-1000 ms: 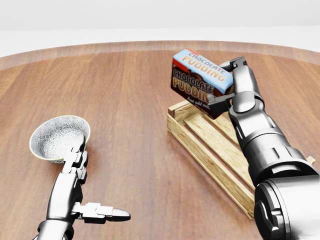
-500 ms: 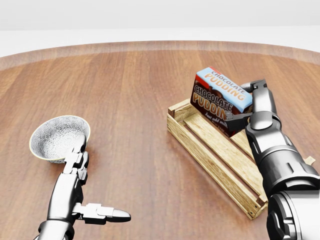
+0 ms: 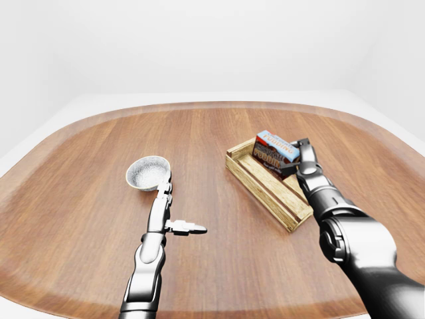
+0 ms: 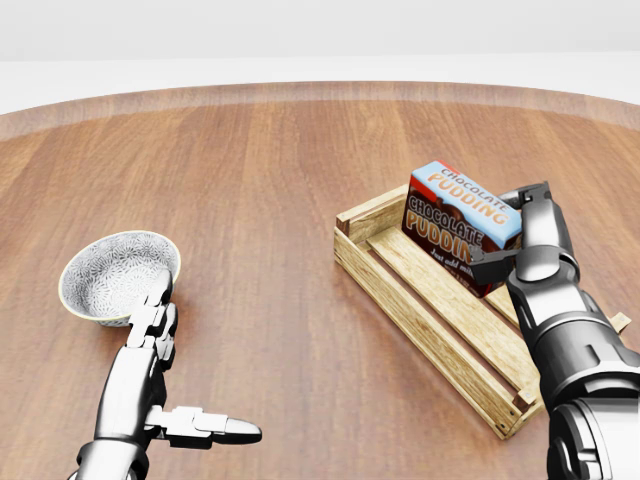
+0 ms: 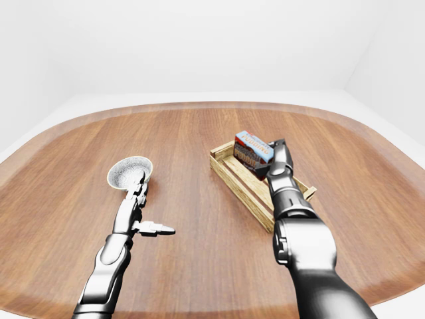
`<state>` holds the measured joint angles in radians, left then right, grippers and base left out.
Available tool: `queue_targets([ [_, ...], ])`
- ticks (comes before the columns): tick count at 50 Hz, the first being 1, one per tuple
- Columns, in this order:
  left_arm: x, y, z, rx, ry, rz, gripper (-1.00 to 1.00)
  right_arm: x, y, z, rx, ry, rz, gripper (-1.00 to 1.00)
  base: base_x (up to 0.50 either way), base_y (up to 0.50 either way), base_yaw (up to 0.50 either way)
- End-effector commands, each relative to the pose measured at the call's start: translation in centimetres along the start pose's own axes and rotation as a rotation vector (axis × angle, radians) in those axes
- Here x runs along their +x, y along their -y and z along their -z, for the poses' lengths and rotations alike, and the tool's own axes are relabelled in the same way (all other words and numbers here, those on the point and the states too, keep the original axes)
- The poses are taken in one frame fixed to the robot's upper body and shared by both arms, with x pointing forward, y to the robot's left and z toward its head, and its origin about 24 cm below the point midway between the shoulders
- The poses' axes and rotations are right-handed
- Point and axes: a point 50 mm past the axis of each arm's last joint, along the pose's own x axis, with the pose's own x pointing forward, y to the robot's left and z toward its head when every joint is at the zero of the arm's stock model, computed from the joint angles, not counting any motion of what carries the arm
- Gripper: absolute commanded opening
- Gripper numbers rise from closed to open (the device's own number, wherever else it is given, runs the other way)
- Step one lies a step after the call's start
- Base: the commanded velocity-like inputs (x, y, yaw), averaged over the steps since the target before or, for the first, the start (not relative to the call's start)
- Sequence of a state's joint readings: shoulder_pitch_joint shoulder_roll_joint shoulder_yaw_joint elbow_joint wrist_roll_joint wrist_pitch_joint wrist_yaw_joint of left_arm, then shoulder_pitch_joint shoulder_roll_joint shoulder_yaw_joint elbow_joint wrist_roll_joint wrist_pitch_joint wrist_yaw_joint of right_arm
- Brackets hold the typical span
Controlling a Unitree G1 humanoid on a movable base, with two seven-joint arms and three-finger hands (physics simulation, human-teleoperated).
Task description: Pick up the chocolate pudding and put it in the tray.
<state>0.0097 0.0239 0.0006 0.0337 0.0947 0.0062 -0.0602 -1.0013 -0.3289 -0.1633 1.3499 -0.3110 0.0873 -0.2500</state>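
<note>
Clearly "CHOCOLATE PUDDING" box [image 4: 458,225] clamped in right hand [image 4: 520,245], over tray [image 4: 400,300].

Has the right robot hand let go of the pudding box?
No, the right robot hand grips the chocolate pudding box low over the wooden tray.

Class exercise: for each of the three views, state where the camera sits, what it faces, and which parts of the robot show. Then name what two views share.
Head view: on the head, looking down; pudding box held in the right hand over the tray; both hands show.
Left-eye view: head-mounted, wider; whole table, bowl, left hand.
Right-eye view: nearly the same picture.
The two eye views share every object.
</note>
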Motion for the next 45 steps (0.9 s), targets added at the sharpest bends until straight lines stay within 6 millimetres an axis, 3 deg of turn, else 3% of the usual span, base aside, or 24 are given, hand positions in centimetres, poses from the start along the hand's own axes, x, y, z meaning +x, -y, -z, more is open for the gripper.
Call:
queue_targets([
  [1,0.2,-0.2,-0.1,-0.037,0.003,-0.01,1.0,0.1,0.7,0.8,-0.02,-0.011,0.045,-1.0,0.0,0.0,0.0],
  [29,0.0,-0.1,-0.2,-0.037,0.006,-0.006,1.0,-0.3,0.3,4.6,-0.133,-0.079,0.033,-1.0,0.0,0.0,0.0],
  [45,0.0,-0.1,-0.2,-0.037,0.006,-0.005,1.0,-0.6,-0.1,5.6,-0.153,-0.098,0.02,-1.0,0.0,0.0,0.0],
])
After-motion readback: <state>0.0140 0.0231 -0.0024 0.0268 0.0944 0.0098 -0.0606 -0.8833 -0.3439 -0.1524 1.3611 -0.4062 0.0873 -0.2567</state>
